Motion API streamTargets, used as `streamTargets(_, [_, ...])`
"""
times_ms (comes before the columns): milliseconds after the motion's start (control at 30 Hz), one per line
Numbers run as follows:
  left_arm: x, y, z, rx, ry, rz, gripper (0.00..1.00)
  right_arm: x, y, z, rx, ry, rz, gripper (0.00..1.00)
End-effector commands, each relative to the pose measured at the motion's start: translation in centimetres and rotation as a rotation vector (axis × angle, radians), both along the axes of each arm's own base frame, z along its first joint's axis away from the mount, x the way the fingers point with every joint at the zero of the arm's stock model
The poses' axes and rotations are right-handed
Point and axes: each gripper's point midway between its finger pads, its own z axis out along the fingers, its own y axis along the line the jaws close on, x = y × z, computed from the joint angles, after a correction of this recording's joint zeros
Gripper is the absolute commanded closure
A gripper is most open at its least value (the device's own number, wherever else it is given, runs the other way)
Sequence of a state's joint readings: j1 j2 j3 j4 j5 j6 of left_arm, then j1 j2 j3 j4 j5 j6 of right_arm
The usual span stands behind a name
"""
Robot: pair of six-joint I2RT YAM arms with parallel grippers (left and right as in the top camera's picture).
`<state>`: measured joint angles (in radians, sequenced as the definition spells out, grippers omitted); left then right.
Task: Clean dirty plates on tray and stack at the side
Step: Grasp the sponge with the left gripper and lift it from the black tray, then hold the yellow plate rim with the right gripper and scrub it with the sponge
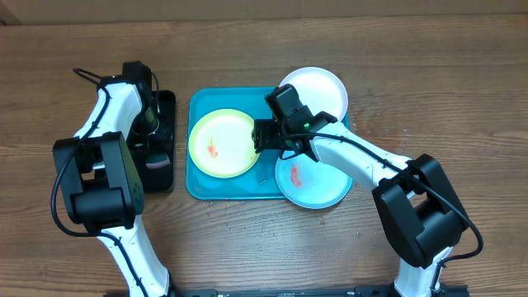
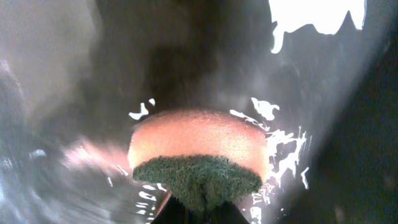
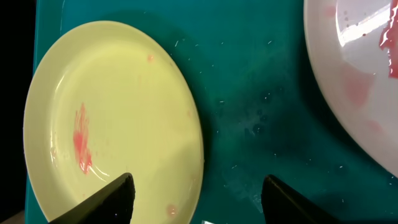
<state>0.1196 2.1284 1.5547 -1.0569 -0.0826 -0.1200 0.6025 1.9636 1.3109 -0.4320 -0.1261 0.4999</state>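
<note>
My left claw (image 1: 148,122) was clamped shut on the sponge (image 2: 198,158) at the black tray (image 1: 167,172). My right claw (image 3: 196,196) hung wide open and empty over the edge of the yellow-green plate (image 3: 112,118), which lay on the teal tray (image 3: 249,87). I judged it best to lift the sponge clear, steady that plate's rim, then scrub its red smear (image 3: 82,140).

env: robot lab rig | evidence: left arm (image 1: 111,115) + right arm (image 1: 351,153) at wood-grain table (image 1: 264,41), staged teal tray (image 1: 247,188)
</note>
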Motion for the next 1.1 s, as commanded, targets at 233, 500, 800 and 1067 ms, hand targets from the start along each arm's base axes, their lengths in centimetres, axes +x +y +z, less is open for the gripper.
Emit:
streamTargets(233, [4.0,-2.6,10.1,-0.071,-0.155,-0.024,0.96,0.8,0.4,0.6,0.008,-0.021,-0.003,0.36])
streamTargets(500, [3.5,-9.2,16.7,-0.124,-0.304,-0.124,0.96,0.8,0.4,-0.8,0.017,0.025,-0.059,0.43])
streamTargets(800, [2.8,-12.4,14.1,-0.094,-0.267,-0.1,0.96,1.4,0.8,-2.0,0.049,0.046,-0.116,0.6])
streamTargets(1067, [1.7,-13.1,9.1,-0.091,-0.22,-0.129,0.96,1.6,1.1,-3.3,0.07,0.075,-0.156,0.79])
